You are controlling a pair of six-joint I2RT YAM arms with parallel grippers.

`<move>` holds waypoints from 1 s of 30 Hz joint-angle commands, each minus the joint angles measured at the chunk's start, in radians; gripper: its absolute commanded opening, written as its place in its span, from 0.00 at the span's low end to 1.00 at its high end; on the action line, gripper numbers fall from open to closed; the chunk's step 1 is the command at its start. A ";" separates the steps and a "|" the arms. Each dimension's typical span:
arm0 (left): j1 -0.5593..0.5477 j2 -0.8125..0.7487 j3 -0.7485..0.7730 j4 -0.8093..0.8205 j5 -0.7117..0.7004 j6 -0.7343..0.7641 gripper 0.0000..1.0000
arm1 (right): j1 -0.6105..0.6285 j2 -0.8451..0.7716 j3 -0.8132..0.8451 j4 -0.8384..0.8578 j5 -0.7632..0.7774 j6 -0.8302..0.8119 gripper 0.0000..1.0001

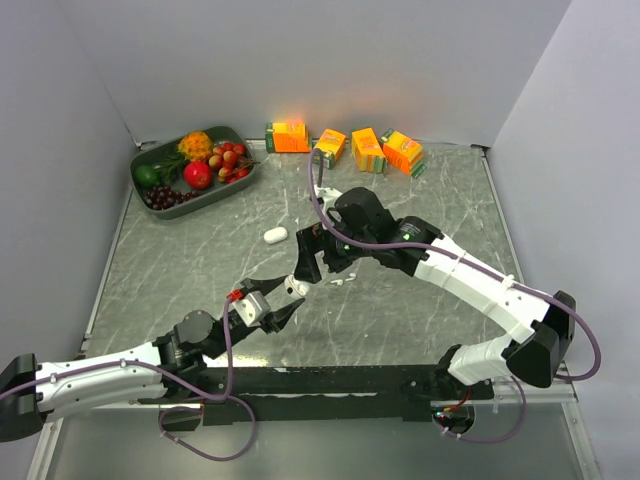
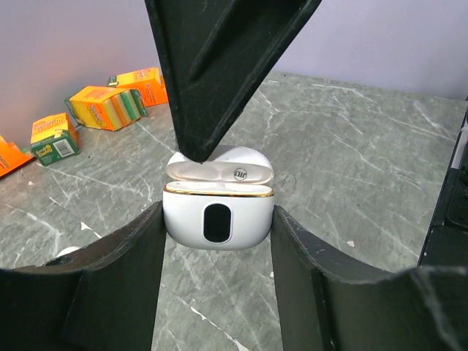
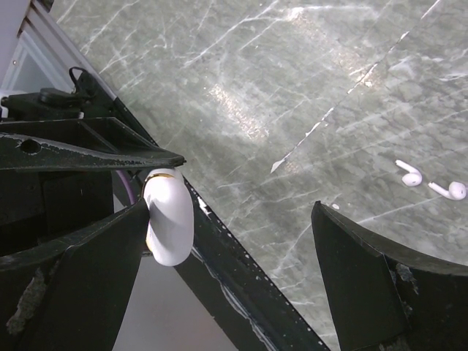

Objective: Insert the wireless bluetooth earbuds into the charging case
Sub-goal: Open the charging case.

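Your left wrist view shows the left gripper (image 2: 217,213) clamping the upright rounded white plastic charging case (image 2: 218,228), lid up, long axis across the fingers. The right wrist view shows the two tiny white plastic earbuds (image 3: 411,174) lying on the grey marble table (image 3: 292,73), stems leftward, beyond the right gripper (image 3: 232,210), whose fingers are splayed.

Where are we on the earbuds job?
Done: charging case open, clamped in the left gripper. In hand: open, empty right gripper has one finger at its lid. Left: both earbuds lie on the table, neither picked up nor seated.
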 commanded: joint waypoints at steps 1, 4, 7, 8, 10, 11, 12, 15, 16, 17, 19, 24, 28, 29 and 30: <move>-0.002 -0.019 0.031 0.075 -0.011 0.006 0.01 | -0.018 -0.049 -0.014 -0.027 0.030 -0.023 0.99; -0.002 -0.028 0.034 0.067 -0.015 0.007 0.01 | -0.036 -0.065 -0.025 -0.024 0.031 -0.016 0.99; -0.003 -0.043 0.031 0.064 -0.019 0.006 0.01 | -0.056 -0.084 -0.024 -0.022 0.033 -0.009 0.98; -0.002 -0.047 0.030 0.063 -0.022 0.006 0.01 | -0.059 -0.092 -0.020 -0.021 0.030 -0.007 0.99; -0.003 -0.048 0.031 0.055 -0.027 0.004 0.01 | -0.059 -0.125 -0.023 0.019 -0.006 0.002 0.99; -0.003 -0.050 0.031 0.053 -0.028 0.003 0.01 | -0.059 -0.134 -0.025 0.031 -0.018 0.011 0.98; -0.002 -0.048 0.031 0.052 -0.031 0.006 0.01 | -0.059 -0.142 -0.022 0.046 -0.035 0.019 0.98; -0.002 -0.044 0.028 0.063 -0.041 0.009 0.01 | -0.059 -0.158 -0.031 0.111 -0.125 0.068 0.98; -0.003 -0.041 0.028 0.072 -0.042 0.010 0.01 | -0.061 -0.153 -0.034 0.140 -0.165 0.095 0.98; -0.003 -0.037 0.030 0.075 -0.047 0.010 0.01 | -0.059 -0.148 -0.036 0.152 -0.187 0.109 0.97; -0.003 -0.024 0.031 0.084 -0.051 0.017 0.01 | -0.059 -0.135 -0.054 0.206 -0.246 0.149 0.95; -0.002 -0.004 0.039 0.121 -0.048 0.029 0.01 | -0.059 -0.073 -0.057 0.203 -0.268 0.171 0.85; -0.002 0.002 0.051 0.130 -0.042 0.030 0.01 | -0.061 -0.055 -0.063 0.203 -0.270 0.166 0.79; -0.002 0.001 0.054 0.129 -0.042 0.030 0.01 | -0.061 -0.052 -0.063 0.203 -0.270 0.166 0.77; -0.003 -0.001 0.056 0.129 -0.041 0.032 0.01 | -0.059 -0.044 -0.062 0.198 -0.268 0.163 0.76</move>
